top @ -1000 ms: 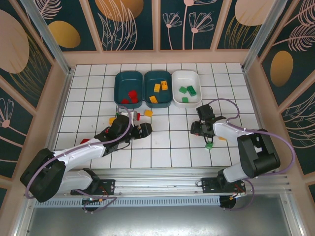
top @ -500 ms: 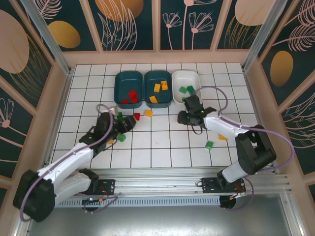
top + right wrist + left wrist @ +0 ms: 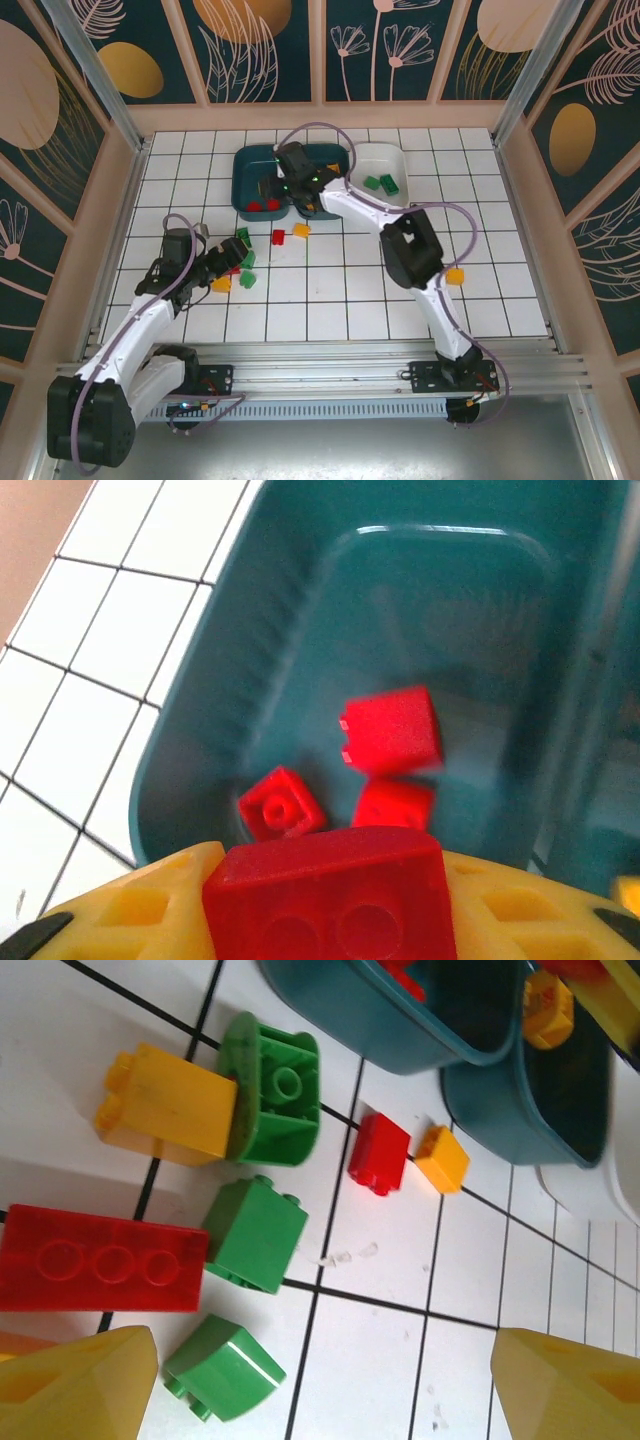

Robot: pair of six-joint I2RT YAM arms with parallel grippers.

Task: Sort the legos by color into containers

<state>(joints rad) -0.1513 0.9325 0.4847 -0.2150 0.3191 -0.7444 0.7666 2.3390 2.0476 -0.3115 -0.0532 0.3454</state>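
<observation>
Red lego [image 3: 330, 885] | clamped between right fingers [image 3: 130, 910], above left teal container [image 3: 200, 710] | left fingers [image 3: 80, 1380] spread over loose legos [image 3: 255, 1235]

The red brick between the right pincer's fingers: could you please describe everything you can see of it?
The red brick looks like smooth glossy plastic, blocky, with a flat upper face and two round marks facing the wrist camera. It sits level, clamped between the yellow fingers of the right pincer, touching both, over the left teal tray and clear of three loose bricks lying inside. Its lower edge is out of frame.
</observation>
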